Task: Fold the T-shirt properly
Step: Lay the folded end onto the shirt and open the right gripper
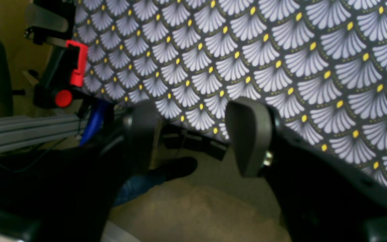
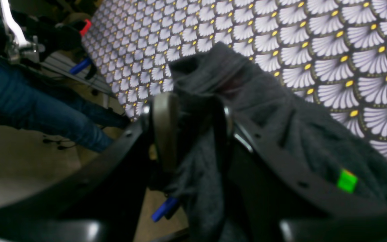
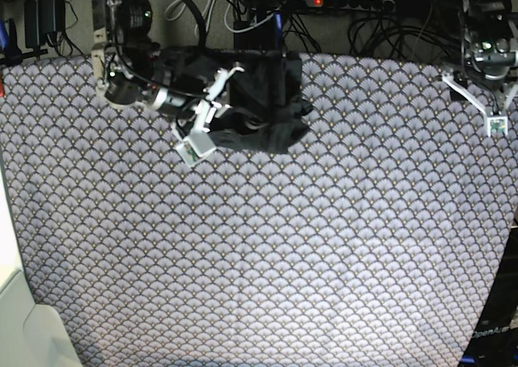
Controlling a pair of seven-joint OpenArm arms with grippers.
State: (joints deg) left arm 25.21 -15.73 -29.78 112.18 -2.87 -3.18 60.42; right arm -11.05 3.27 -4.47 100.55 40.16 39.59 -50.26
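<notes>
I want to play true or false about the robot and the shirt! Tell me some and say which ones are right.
1. The right tool is above the T-shirt. True.
2. The left tool holds the shirt. False: it is open and holds nothing.
3. The T-shirt lies flat and neatly folded. False: it is bunched up at the far edge of the patterned cloth.
4. The two tools are far apart. True.

Legible text occurs once, in the base view: pale lettering beginning "OpenA", cut off by the frame edge, on a dark panel (image 3: pixel 495 334) at about four o'clock. Both wrist views carry no readable text, labels, brands or numbers.
</notes>
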